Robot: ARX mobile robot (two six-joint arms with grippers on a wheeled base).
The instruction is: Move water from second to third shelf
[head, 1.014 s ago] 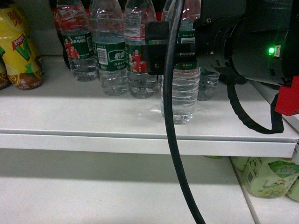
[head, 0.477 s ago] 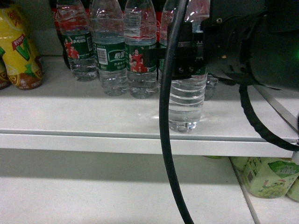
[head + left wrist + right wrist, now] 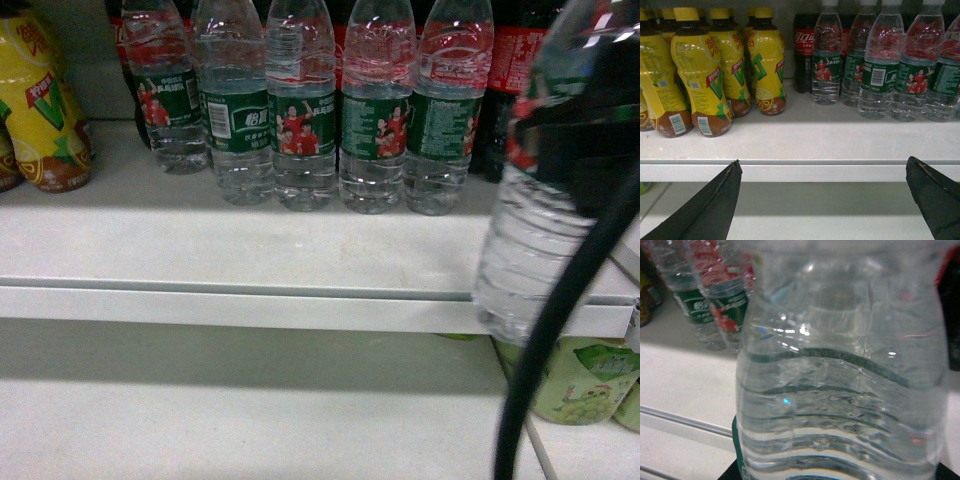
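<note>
Lifted off the shelf [image 3: 250, 260], water [image 3: 530, 240] now hangs at right, in the right hand [image 3: 575, 140].

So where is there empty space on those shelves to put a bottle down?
The lower shelf is bare from its left end up to the pale green bottles at the right. The upper shelf has a bare front strip before the row of water bottles and yellow bottles. Its back is crowded. The held water bottle hangs at the right.

large green V on yellow bottles [image 3: 699, 75], white barcode on water bottle label [image 3: 878, 76]
</note>
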